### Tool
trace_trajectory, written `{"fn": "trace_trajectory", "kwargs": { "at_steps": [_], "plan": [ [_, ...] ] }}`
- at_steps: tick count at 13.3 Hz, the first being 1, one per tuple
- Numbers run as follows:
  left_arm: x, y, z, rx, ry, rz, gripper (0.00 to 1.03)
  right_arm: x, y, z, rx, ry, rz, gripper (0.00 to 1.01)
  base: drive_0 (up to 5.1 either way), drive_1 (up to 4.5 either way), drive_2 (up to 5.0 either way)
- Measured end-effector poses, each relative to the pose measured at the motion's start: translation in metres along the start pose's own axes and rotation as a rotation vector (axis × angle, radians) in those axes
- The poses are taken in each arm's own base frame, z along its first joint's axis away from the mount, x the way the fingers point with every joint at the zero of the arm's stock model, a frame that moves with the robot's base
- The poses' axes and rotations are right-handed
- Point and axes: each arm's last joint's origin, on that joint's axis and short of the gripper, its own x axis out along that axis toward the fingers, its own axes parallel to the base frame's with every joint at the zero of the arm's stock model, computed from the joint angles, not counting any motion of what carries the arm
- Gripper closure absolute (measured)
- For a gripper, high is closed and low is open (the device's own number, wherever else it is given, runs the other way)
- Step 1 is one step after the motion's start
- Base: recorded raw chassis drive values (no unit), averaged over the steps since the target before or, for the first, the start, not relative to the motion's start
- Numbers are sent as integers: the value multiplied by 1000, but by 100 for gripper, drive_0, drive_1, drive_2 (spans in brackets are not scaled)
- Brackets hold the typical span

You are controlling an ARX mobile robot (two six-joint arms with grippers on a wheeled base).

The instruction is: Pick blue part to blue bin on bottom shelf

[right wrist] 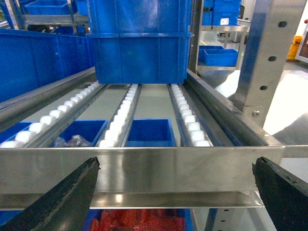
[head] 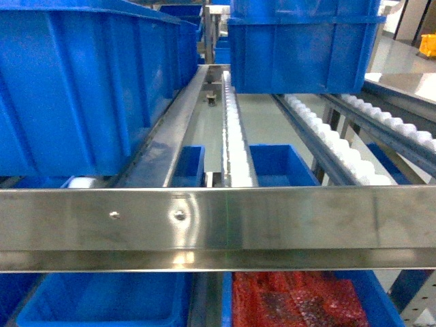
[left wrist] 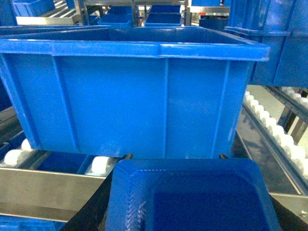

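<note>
Glossy plastic crates [left wrist: 134, 96]; brushed steel rail [head: 218, 225]; white rollers [right wrist: 187, 122].

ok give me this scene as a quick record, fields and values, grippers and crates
left gripper: a square-rimmed blue item sits between the jaws; cannot tell if it is gripped
right gripper: jaws wide apart, nothing between them
front rail: steel, crossing the head view
upper roller level: left crate and right crate, both blue
below the rail: blue bin on the left, a crate holding red packets on the right
</note>
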Motion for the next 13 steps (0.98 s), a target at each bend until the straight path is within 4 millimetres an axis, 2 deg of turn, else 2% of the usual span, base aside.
{"fn": "trace_trajectory", "kwargs": {
  "at_steps": [8, 13],
  "plan": [
    [0, 0, 0, 0, 0, 3, 60, 0, 0, 0, 0, 5, 2, 3, -504, 241, 241],
    [0, 0, 0, 0, 0, 3, 60, 0, 0, 0, 0, 5, 1, 3, 0, 0, 0]
  ]
}}
